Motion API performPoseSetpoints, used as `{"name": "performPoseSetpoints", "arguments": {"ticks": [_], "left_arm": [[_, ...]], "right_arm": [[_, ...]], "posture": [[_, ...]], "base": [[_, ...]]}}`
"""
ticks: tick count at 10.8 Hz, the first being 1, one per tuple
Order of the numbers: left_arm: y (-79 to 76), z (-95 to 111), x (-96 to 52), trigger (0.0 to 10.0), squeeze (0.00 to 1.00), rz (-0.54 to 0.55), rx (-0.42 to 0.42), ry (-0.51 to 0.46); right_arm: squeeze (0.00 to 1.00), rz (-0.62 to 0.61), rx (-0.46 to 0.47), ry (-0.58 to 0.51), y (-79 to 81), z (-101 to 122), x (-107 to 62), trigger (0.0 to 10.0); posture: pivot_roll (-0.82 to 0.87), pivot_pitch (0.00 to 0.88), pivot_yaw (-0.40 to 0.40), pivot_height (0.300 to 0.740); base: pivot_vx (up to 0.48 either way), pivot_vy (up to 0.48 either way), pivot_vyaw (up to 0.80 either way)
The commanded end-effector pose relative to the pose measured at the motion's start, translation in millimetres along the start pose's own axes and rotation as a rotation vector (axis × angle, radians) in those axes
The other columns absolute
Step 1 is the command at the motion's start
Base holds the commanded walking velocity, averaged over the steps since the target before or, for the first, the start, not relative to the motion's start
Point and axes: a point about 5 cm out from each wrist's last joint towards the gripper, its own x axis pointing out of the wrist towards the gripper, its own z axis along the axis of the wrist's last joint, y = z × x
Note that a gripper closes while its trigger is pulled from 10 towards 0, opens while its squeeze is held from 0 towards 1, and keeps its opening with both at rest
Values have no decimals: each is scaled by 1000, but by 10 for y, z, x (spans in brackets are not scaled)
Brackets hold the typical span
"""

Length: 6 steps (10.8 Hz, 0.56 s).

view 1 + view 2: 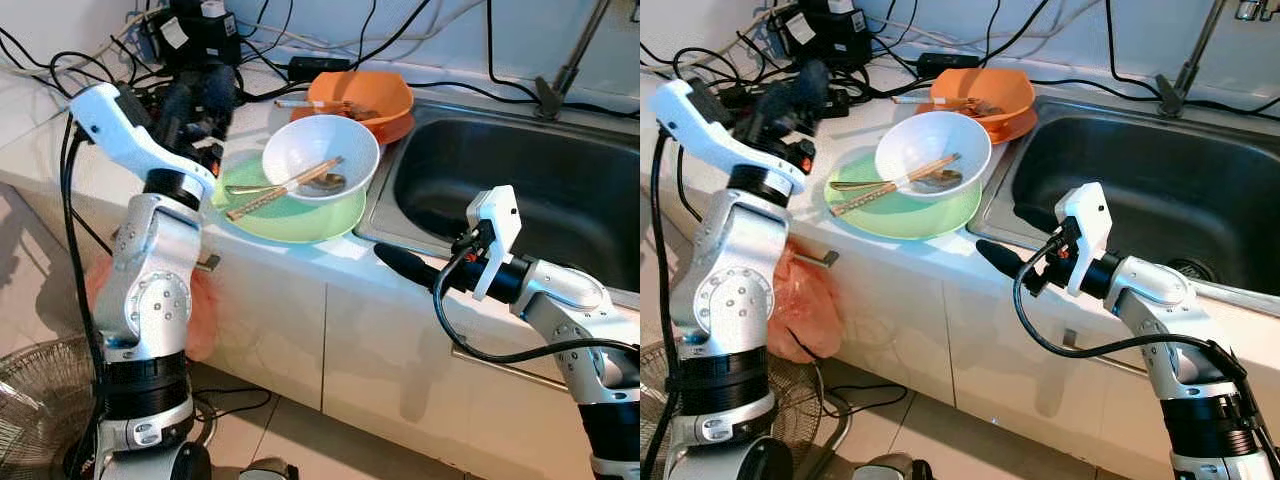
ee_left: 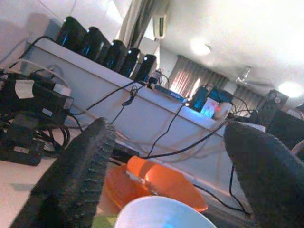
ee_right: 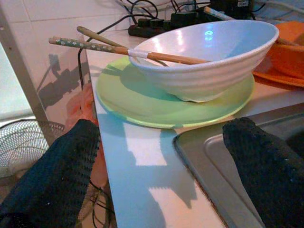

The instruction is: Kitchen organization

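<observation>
Status: barely begun. White bowl (image 1: 320,155) with chopsticks (image 1: 285,188) on green plate (image 1: 290,215), tabletop (image 1: 300,255) beside sink (image 1: 520,190); orange dishes (image 1: 365,100) behind. Left hand (image 2: 166,185), right hand (image 3: 156,180): both released, empty, near the plate.

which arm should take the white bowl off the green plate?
Probably right. The right pincer is open, low at the counter edge, aimed at the white bowl on the green plate. The left pincer, also open, sits higher beside it.

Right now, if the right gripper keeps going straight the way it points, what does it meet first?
Most likely the green plate under the white bowl: the open right gripper faces its rim across bare counter at the sink's corner. Depth is uncertain.
</observation>
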Motion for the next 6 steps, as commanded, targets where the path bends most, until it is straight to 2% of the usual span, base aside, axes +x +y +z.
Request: {"name": "performPoseSetpoints", "arguments": {"ticks": [1,3,4,5,6], "left_arm": [[38,57,-39,10000,1000,-6,34,-22],[137,17,-166,10000,1000,-37,53,17],[296,-12,-326,10000,1000,-20,131,54],[386,-52,-488,10000,1000,-20,206,97],[404,-137,-641,10000,1000,-44,262,146]], "right_arm": [[1000,9,-17,-13,-4,29,13,10000],[1000,11,-17,-13,-7,26,25,10000],[1000,16,-14,-11,-9,15,32,10000],[1000,22,-10,-3,-13,-4,34,10000],[1000,28,-10,0,-16,-9,39,10000]], "posture": [[179,28,49,740],[190,25,47,740],[201,27,41,740],[210,28,36,740],[215,28,33,740]], "base": [[0,0,0],[0,0,0],[0,0,0],[0,0,0],[0,0,0]]}}
